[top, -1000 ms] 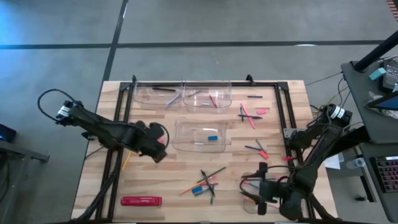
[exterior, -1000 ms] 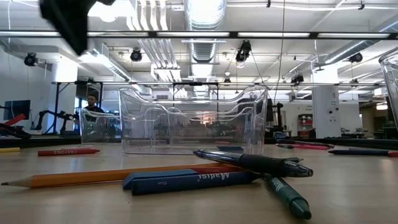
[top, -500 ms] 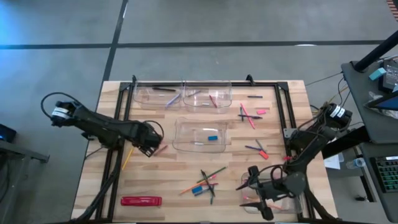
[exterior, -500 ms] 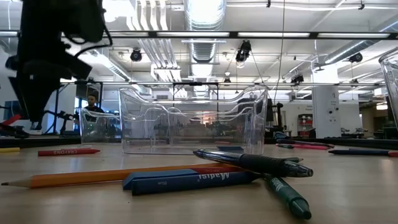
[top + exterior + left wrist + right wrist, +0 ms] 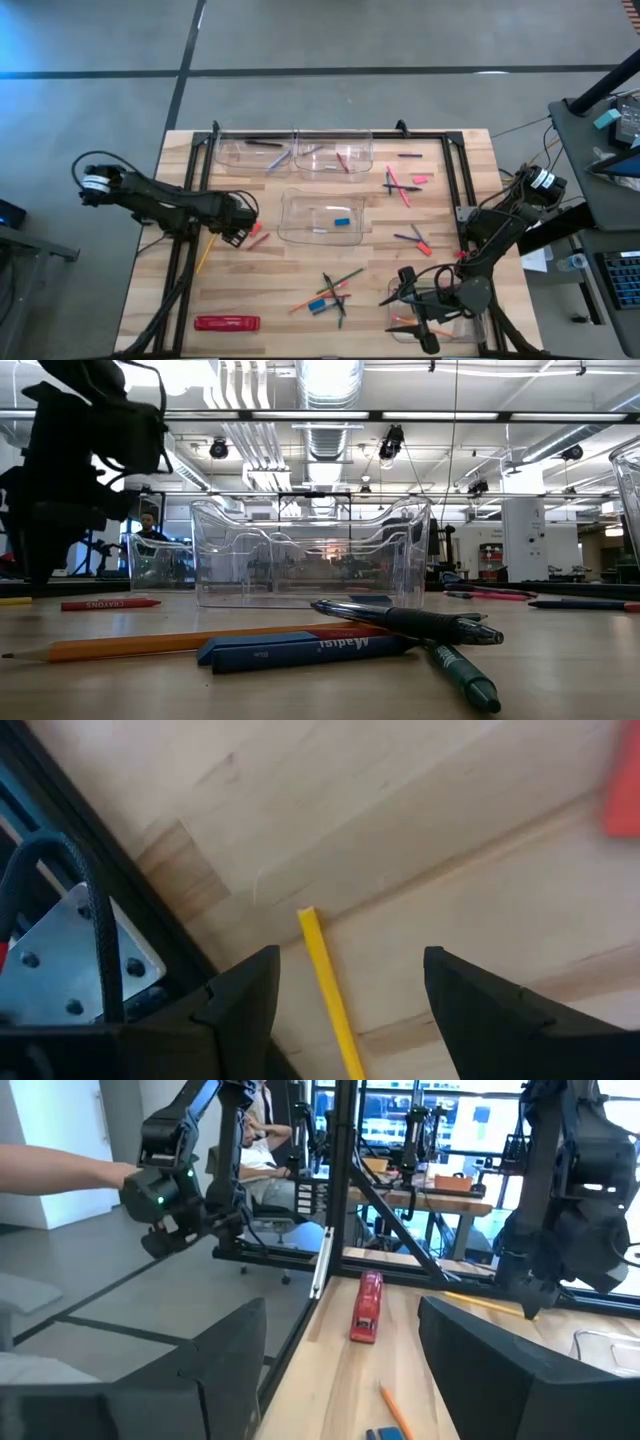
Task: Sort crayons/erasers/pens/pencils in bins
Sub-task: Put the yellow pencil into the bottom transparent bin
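A yellow pencil (image 5: 325, 975) lies flat on the table near its left side (image 5: 205, 256). My left gripper (image 5: 348, 970) points down over it, open, one finger on each side of the pencil near its far end, touching nothing; it shows dark in the low view (image 5: 45, 560). A red crayon (image 5: 258, 240) lies just right of it. My right gripper (image 5: 415, 312) hangs open and level over the near right bin (image 5: 440, 322), holding nothing. Three other clear bins (image 5: 322, 218) (image 5: 255, 152) (image 5: 335, 152) stand at the middle and far side.
Loose pens, pencils and crayons lie near the middle front (image 5: 330, 290) and at the right (image 5: 400, 185) (image 5: 415, 240). A long red pack (image 5: 227, 322) lies at the near left. A black metal frame (image 5: 190, 200) runs beside my left gripper.
My left gripper has come down toward the table and drifted slightly toward the left edge, ending low over the yellow pencil with its fingers still open. My right gripper has tipped and turned at the wrist, staying in place over the near right bin.
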